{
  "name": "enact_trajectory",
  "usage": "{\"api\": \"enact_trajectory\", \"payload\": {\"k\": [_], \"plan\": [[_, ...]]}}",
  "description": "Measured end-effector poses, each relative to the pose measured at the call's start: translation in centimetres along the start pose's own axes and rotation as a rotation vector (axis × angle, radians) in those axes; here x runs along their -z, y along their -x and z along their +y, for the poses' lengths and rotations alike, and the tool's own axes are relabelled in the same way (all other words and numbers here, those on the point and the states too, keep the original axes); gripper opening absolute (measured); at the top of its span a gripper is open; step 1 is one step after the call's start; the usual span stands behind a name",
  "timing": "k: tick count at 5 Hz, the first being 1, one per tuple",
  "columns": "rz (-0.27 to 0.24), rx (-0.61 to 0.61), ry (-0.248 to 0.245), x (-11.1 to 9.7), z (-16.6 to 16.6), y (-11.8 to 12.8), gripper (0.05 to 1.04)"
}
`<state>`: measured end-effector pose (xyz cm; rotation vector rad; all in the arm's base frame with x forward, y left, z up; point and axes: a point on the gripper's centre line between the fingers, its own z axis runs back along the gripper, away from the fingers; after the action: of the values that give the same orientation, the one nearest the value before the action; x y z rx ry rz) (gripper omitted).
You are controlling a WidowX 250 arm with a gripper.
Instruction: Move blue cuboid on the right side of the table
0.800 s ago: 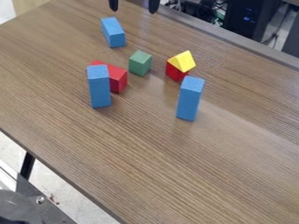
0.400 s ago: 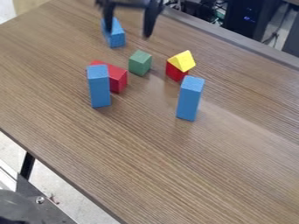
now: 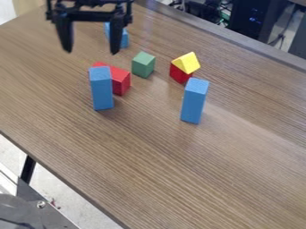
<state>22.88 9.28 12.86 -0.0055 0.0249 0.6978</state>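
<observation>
In the camera view, the tool hangs spread and empty. The upright blue cuboid toward the left of the surface, likely the target, lies lower and nearer the camera; its vertical long axis calls for a forward shift, then descent.
</observation>
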Motion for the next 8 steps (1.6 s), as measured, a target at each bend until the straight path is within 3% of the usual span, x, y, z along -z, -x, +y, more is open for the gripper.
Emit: {"api": "enact_trajectory", "payload": {"k": [1, 3, 5, 6, 7, 8], "plan": [[-0.001, 0.008, 0.019, 0.8, 0.2, 1.1, 0.998], [0.015, 0.016, 0.007, 4.6, -0.5, -0.1, 0.998], [0.023, 0.014, -0.014, 6.5, -1.2, -1.4, 0.998], [0.023, 0.006, -0.001, 6.5, -1.5, -1.5, 0.962], [0.021, 0.008, 0.002, 6.4, -1.8, -1.5, 0.801], [0.001, 0.006, 0.011, 6.4, -2.0, -1.8, 0.567]]}}
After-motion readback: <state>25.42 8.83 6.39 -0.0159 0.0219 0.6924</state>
